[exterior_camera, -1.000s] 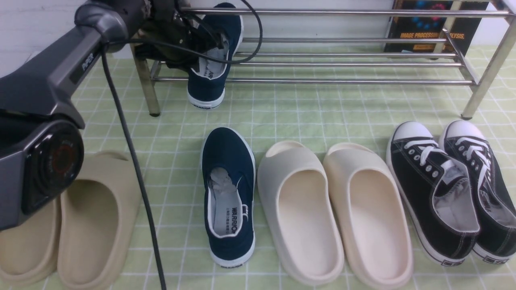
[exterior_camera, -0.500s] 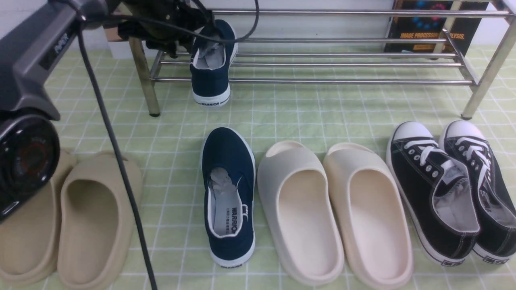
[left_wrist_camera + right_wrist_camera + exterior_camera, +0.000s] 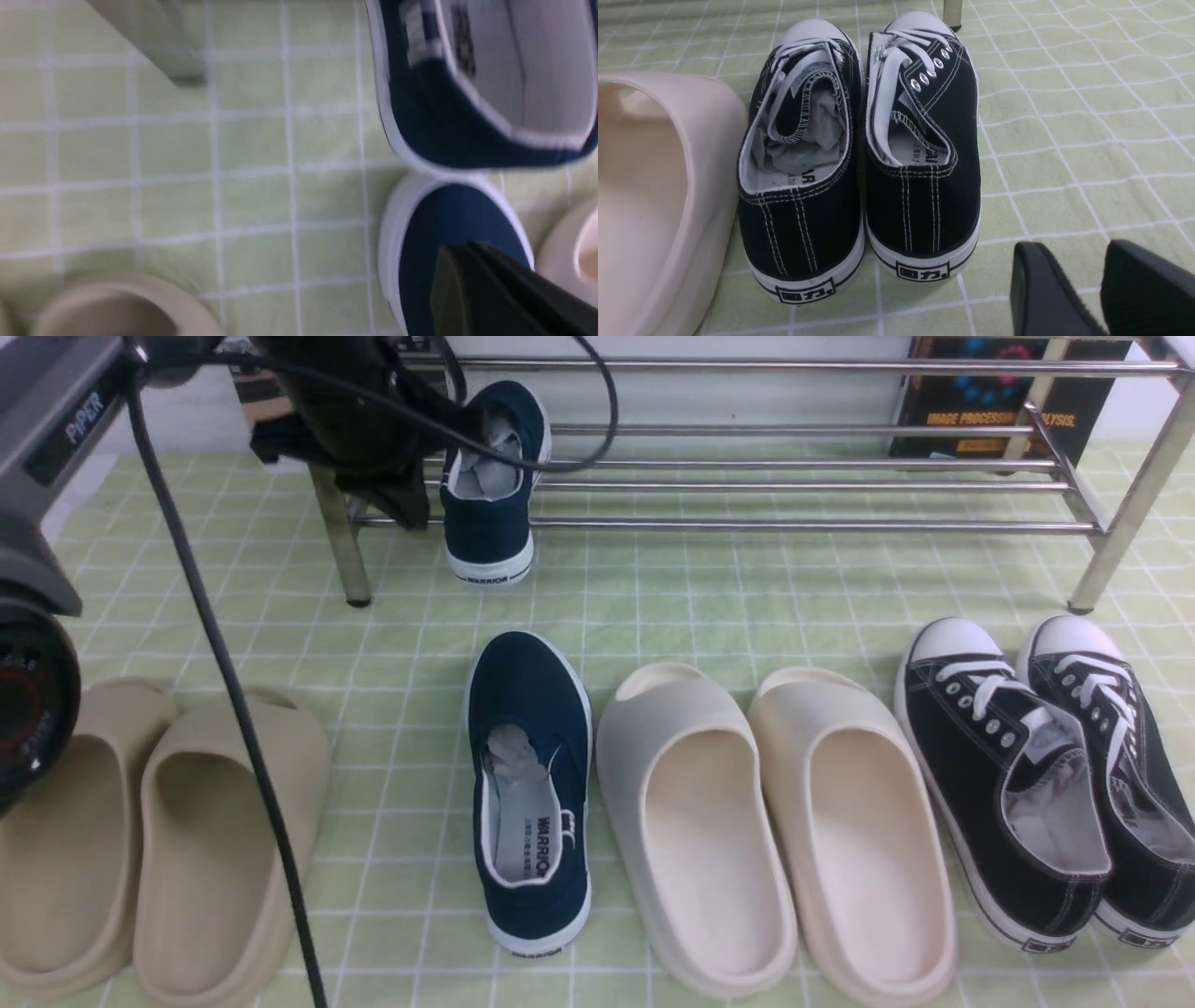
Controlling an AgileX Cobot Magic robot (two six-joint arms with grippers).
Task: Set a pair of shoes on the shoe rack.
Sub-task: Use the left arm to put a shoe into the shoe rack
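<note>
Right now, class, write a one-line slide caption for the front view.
One navy slip-on sits on the chrome shoe rack, heel overhanging; its mate lies on the green mat.

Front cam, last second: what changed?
The left gripper let go of the navy shoe, shut, and shifted to the robot's left, now beside it. The shoe straightened from its slant and lies on the lower bars of the shoe rack, heel overhanging the front bar. Unmoved: the second navy shoe on the floor, beige slides, cream slides, black sneakers.
</note>
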